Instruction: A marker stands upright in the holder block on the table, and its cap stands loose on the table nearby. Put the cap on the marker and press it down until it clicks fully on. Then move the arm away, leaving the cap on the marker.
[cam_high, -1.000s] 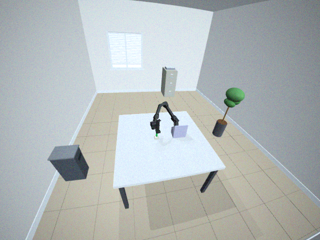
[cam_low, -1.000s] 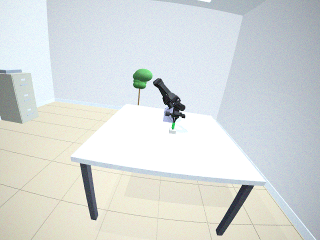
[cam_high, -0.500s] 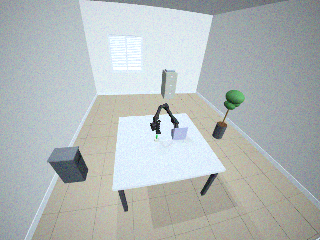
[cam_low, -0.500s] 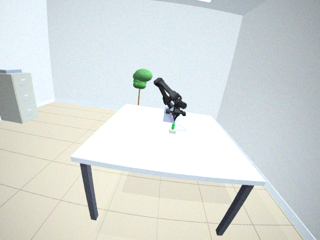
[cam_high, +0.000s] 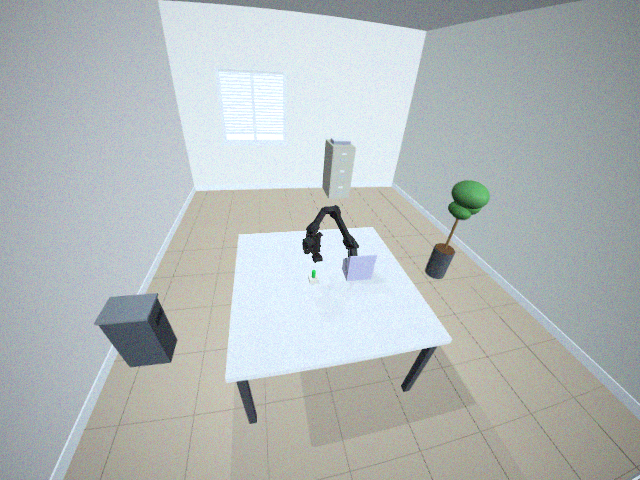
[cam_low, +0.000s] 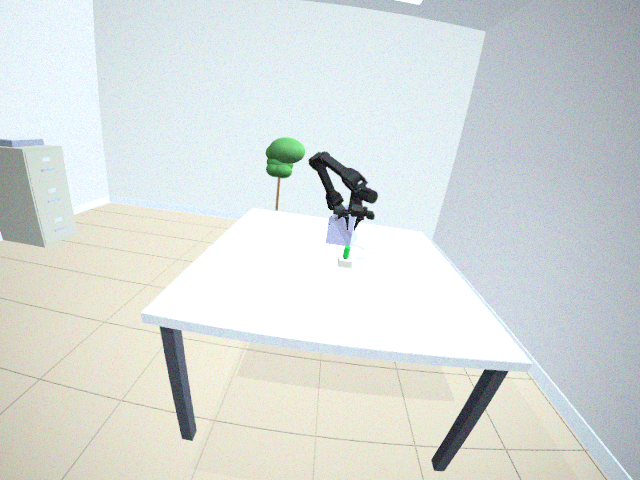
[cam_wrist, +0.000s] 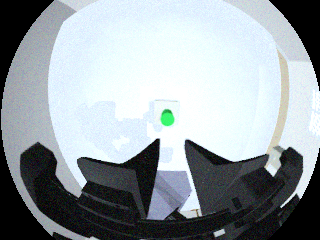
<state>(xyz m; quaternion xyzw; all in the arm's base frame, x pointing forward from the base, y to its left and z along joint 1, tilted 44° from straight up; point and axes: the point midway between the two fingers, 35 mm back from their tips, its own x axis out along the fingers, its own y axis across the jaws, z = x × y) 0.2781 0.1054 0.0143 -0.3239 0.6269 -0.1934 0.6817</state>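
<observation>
- Currently my gripper (cam_high: 317, 259) (cam_low: 353, 227) (cam_wrist: 172, 141) stands partly open, its fingertips apart with nothing between them.
- I see the green cap (cam_high: 313, 273) (cam_low: 346, 252) (cam_wrist: 167, 118) upright over the pale holder block (cam_high: 313, 280) (cam_low: 344, 262) (cam_wrist: 161, 106); I can't tell whether it is fully seated.
- The gripper hangs above the white table (cam_high: 289, 320) (cam_low: 310, 299) (cam_wrist: 165, 55), clear of both.

Top and exterior views both overlook the table (cam_high: 289, 330) (cam_low: 310, 304).
</observation>
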